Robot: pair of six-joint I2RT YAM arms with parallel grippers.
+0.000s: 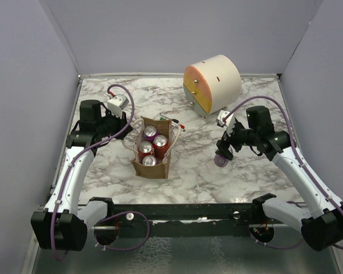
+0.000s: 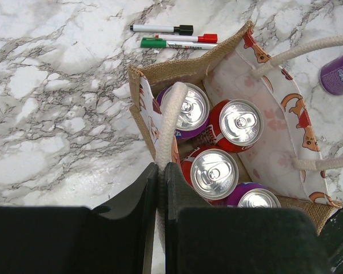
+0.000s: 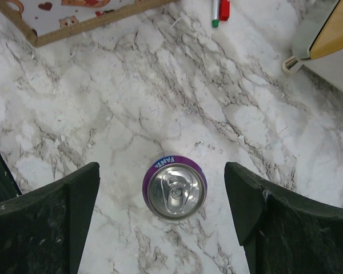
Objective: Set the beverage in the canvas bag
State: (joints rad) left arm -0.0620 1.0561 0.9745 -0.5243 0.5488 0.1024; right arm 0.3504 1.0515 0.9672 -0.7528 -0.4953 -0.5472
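The tan canvas bag [image 1: 150, 169] stands upright mid-table, open at the top, with several red and purple cans inside. In the left wrist view its burlap wall [image 2: 177, 71] and a white rope handle [image 2: 170, 114] show. My left gripper [image 2: 160, 171] is shut on that handle at the bag's left rim; it also shows in the top view [image 1: 127, 130]. A purple Fanta can [image 3: 176, 191] stands upright on the marble, right of the bag [image 1: 220, 160]. My right gripper [image 3: 162, 171] is open, hovering above the can with a finger on either side, not touching it.
A cream-and-orange drum [image 1: 211, 83] lies at the back right, its edge in the right wrist view [image 3: 326, 34]. Marker pens [image 2: 171, 35] lie just behind the bag. The bag's corner [image 3: 74, 23] is up left of the can. Grey walls enclose the table.
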